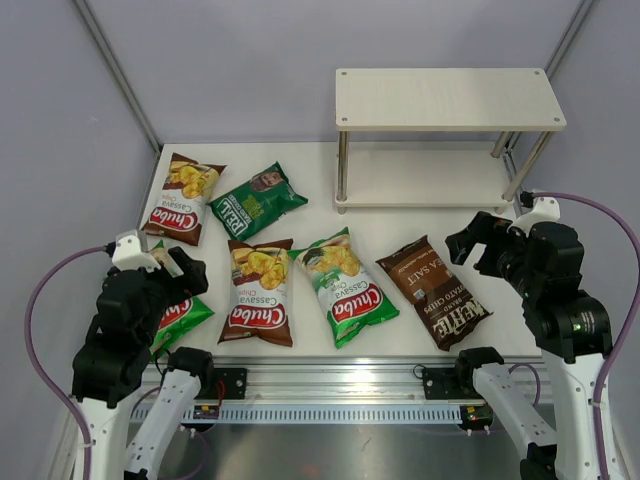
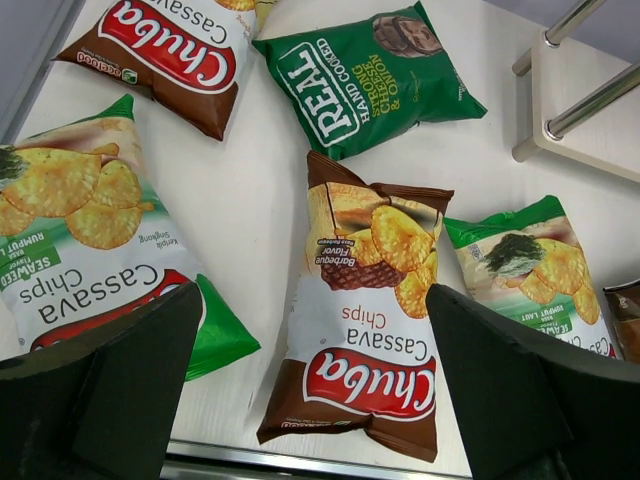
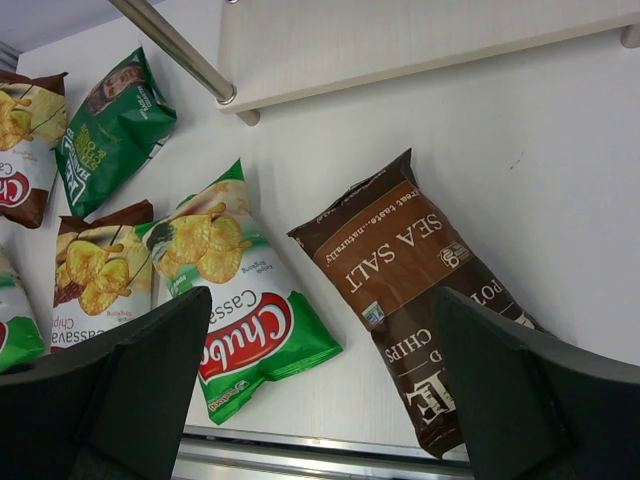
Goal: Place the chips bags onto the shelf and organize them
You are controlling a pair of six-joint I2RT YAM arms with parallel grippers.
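Glossy chips bags point(image 1: 345, 285) lie flat on the white bench point(image 1: 420, 225) in front of the shelf point(image 1: 448, 98), the REAL bag point(image 1: 257, 200) leftward, the Kettle bag point(image 1: 435, 292) rightward. Left hand point(image 2: 310, 400) and right hand point(image 3: 320, 380) hover spread apart, gripping nothing.

The left arm point(image 1: 125, 325) and right arm point(image 1: 555, 295) share blocky matte-black joints, white lower links and black bases on the silver rail point(image 1: 330, 385), each trailing a mauve cable point(image 1: 575, 197) from a white wrist cap point(image 1: 130, 245), while the left gripper point(image 2: 312, 300) and right gripper point(image 3: 322, 300) have broad matte-black fingers point(image 2: 110, 390).
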